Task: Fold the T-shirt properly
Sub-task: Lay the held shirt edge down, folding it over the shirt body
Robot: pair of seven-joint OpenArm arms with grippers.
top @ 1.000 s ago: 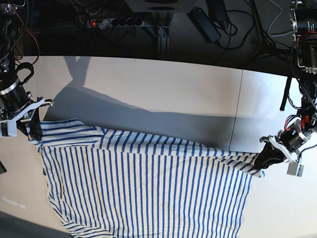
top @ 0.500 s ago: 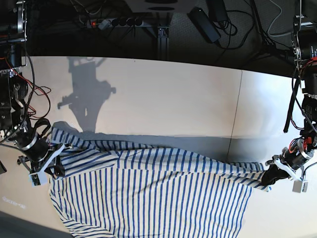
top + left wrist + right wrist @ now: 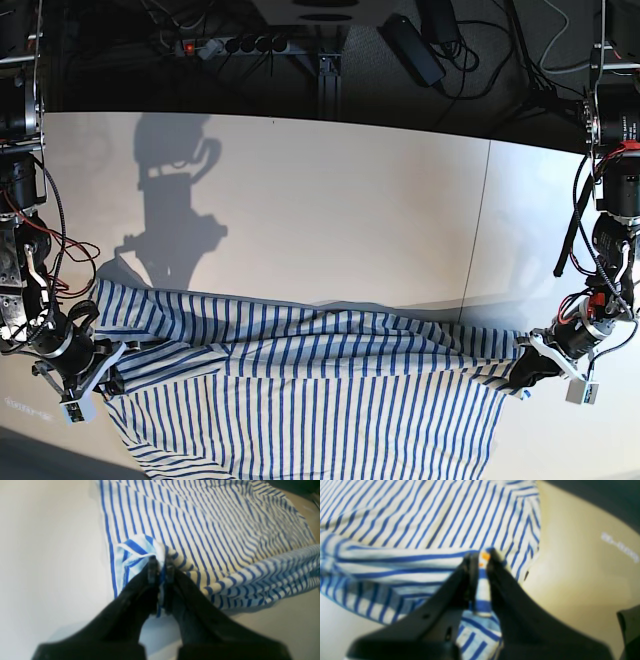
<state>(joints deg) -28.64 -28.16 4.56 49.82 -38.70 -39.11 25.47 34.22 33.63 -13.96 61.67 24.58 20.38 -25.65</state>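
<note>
The white T-shirt with thin blue stripes lies spread across the near half of the table, its far edge folded over toward me. My left gripper is at the shirt's right corner and is shut on a bunched fold of the T-shirt. My right gripper is at the shirt's left corner and is shut on the T-shirt's striped edge. A small dark tag shows at the hem beside the right gripper.
The pale table stretches bare behind the shirt, with a seam line on its right side. Cables and a power strip lie on the dark floor beyond the far edge. The arms' shadow falls on the table's left.
Both grippers have carried the shirt's far edge toward the near side, the right gripper moving much farther. The folded-over strip now lies lower and the shirt covers less table.
</note>
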